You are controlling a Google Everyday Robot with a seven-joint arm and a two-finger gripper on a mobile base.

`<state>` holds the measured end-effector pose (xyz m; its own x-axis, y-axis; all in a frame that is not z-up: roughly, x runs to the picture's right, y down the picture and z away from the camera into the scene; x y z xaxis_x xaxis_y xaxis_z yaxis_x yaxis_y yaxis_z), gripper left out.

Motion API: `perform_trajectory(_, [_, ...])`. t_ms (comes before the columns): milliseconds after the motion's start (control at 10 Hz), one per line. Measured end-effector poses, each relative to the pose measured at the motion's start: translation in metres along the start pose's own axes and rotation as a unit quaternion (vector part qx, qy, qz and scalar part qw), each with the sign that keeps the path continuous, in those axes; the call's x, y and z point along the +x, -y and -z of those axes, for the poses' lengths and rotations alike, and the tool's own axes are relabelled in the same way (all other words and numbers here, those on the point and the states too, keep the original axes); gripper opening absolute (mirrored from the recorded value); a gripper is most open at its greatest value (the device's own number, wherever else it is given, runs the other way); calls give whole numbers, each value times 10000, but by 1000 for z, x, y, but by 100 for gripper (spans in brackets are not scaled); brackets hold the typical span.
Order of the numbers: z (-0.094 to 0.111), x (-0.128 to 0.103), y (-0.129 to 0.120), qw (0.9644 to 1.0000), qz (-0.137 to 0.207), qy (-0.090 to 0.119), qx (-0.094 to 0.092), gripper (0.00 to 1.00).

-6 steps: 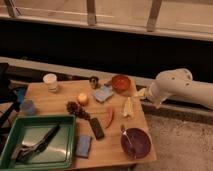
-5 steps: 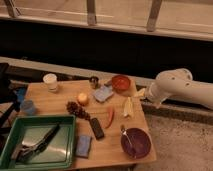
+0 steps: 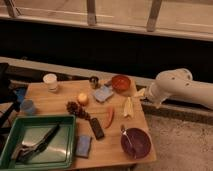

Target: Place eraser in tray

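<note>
The eraser (image 3: 96,128), a small flat black block, lies on the wooden table (image 3: 55,100) just right of the green tray (image 3: 70,144) and beside the red chili (image 3: 109,117). The tray sits at the table's front left and holds a dark utensil with a metal blade (image 3: 36,145). My gripper (image 3: 141,93) is at the end of the white arm (image 3: 180,88), at the table's right edge near the red bowl (image 3: 120,82), well away from the eraser and the tray.
A blue sponge (image 3: 83,145) lies by the tray's right rim, another blue sponge (image 3: 103,93) farther back. A purple bowl (image 3: 136,142) with a spoon, a banana (image 3: 128,106), bunch of dark red grapes, orange fruit (image 3: 82,99), white cup (image 3: 50,81) and blue cup (image 3: 27,106) stand around.
</note>
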<state>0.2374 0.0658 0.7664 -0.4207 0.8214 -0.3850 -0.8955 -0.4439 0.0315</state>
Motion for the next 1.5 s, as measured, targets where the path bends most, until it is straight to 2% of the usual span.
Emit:
perform_trajectory(1100, [1, 0, -1, 10000, 23, -7, -23, 80])
perform_trajectory(1400, [3, 3, -11, 9998, 161, -52, -79, 80])
perform_trajectory(1500, [1, 6, -23, 9995, 279, -104, -93, 80])
